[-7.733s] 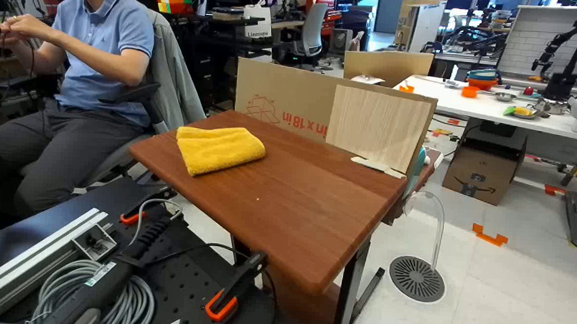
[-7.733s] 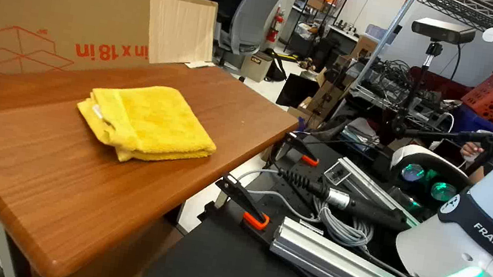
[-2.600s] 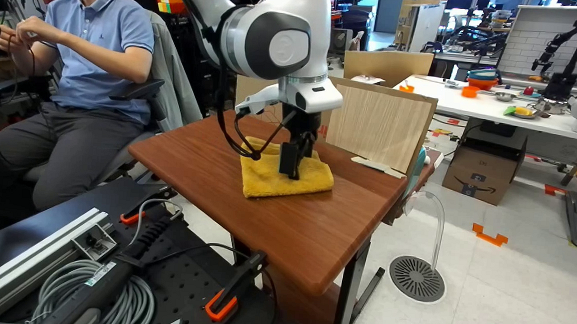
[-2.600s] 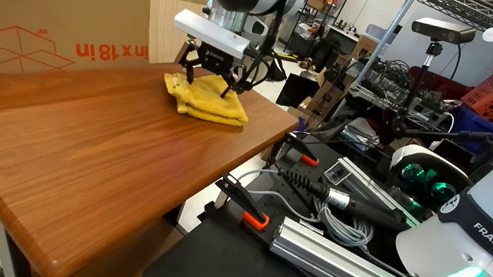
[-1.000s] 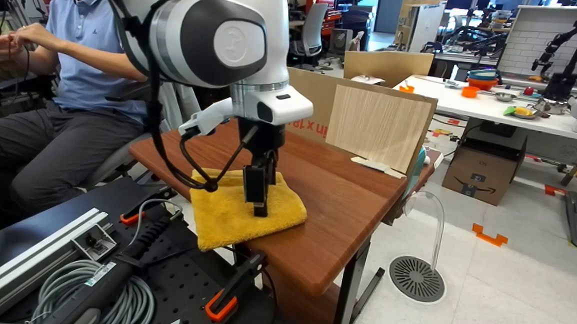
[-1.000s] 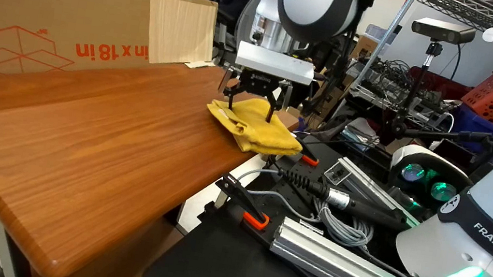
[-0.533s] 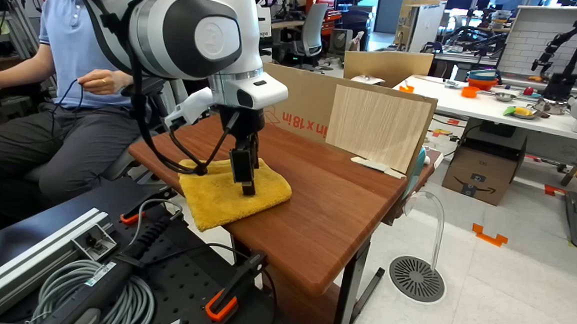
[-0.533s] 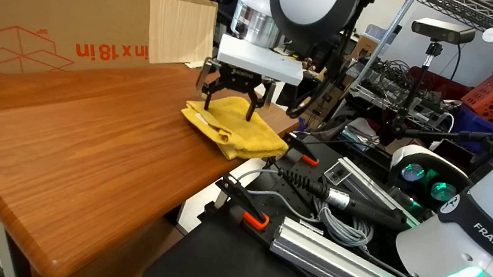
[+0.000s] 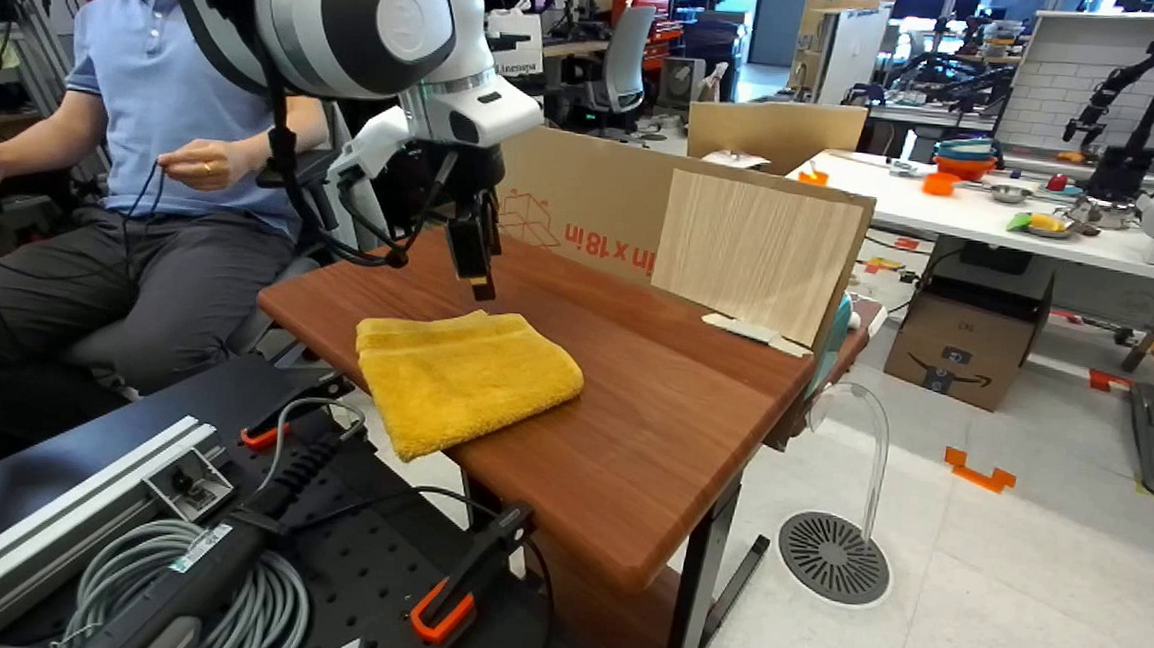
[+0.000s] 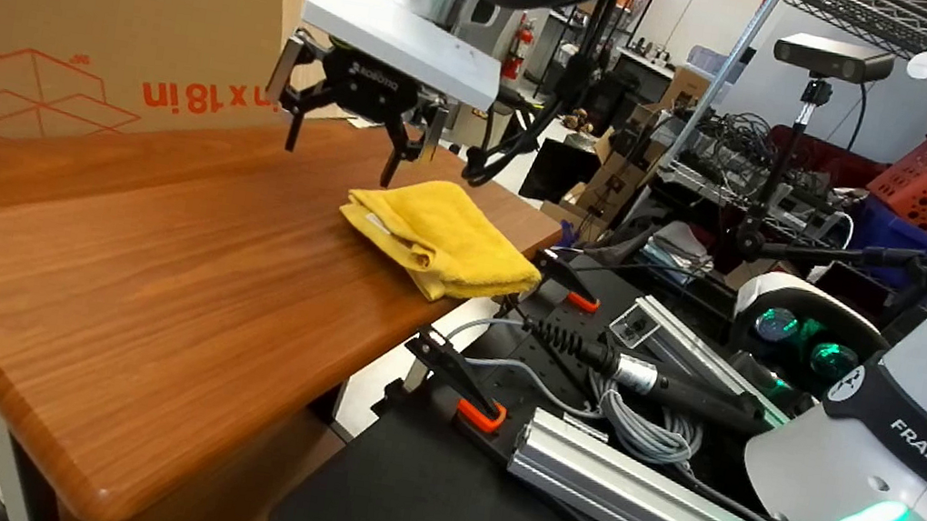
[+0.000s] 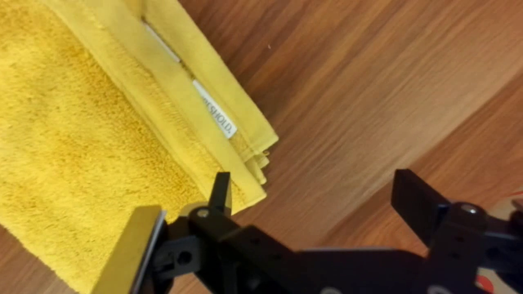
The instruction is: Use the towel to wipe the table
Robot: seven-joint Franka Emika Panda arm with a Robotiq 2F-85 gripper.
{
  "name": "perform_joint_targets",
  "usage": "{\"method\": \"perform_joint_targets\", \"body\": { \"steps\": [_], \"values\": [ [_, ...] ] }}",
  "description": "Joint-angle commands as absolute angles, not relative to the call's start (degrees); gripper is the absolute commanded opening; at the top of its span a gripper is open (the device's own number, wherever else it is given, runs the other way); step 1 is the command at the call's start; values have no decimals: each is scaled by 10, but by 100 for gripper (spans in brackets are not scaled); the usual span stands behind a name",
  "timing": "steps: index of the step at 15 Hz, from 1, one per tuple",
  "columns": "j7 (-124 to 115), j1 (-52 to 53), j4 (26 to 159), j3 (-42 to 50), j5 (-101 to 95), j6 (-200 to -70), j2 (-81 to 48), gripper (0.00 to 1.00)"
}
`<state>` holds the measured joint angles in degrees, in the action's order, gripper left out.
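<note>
One towel, one spread pincer

Bright floor, green-lit robot base, claw slightly blurred in wrist view

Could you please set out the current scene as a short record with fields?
Surface: wood-grain table
Cloth: yellow towel, folded, partly overhanging the table edge
Marking: printed white label on the towel
Effector: Robotiq claw, open, holding nothing, raised above the table
Backdrop: cardboard panel, pale wood-grain sheet against it
Nearby: person seated near the table
</note>
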<state>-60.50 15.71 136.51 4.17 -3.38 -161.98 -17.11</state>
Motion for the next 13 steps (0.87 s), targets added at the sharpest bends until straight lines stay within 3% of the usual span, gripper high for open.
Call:
{"method": "perform_joint_targets", "body": {
  "steps": [1,13],
  "values": [
    [-606,158,1374,38,-32,-1645,-168,100],
    [-603,156,1368,38,-30,-1619,-170,100]
  ]
}}
